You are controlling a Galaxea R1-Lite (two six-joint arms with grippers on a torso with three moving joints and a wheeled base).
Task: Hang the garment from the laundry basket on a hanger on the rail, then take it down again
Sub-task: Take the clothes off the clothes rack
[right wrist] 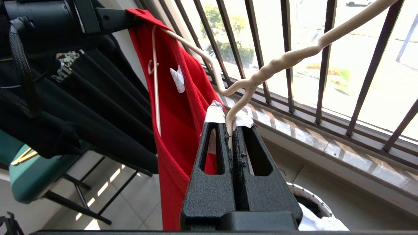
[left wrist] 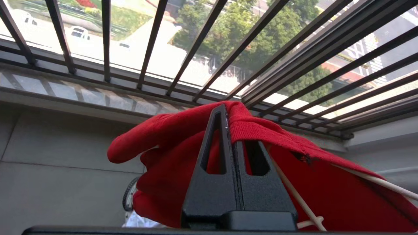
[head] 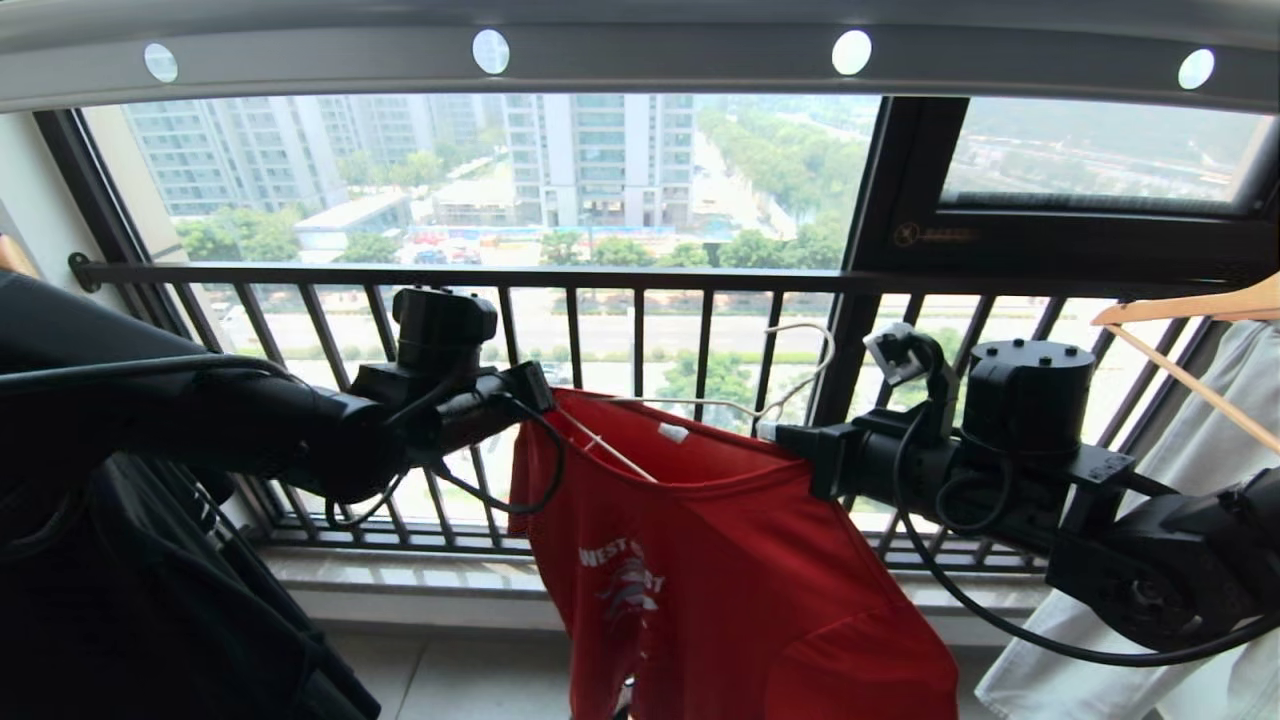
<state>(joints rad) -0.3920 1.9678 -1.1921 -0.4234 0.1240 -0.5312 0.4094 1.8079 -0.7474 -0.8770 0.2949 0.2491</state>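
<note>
The red garment [head: 720,560] hangs between my two grippers, in front of the window. My left gripper [head: 538,386] is shut on its ribbed collar [left wrist: 258,130], with red cloth draped over the fingertips. The whitish wire hanger [right wrist: 281,62] is partly inside the neck opening. My right gripper [right wrist: 230,120] is shut on the hanger's wire just under the twisted neck. The hanger's hook [head: 815,345] is in the air, well below the grey rail [head: 640,55] overhead. The laundry basket [right wrist: 312,195] stands on the floor beneath my right gripper, with white cloth in it.
A black T-shirt [head: 150,600] hangs at the left. A wooden hanger [head: 1190,310] with a pale garment [head: 1150,600] hangs at the right. The dark railing [head: 640,280] and the window sill [head: 420,575] lie right behind the garment. A green chair [right wrist: 29,176] stands beyond the black shirt.
</note>
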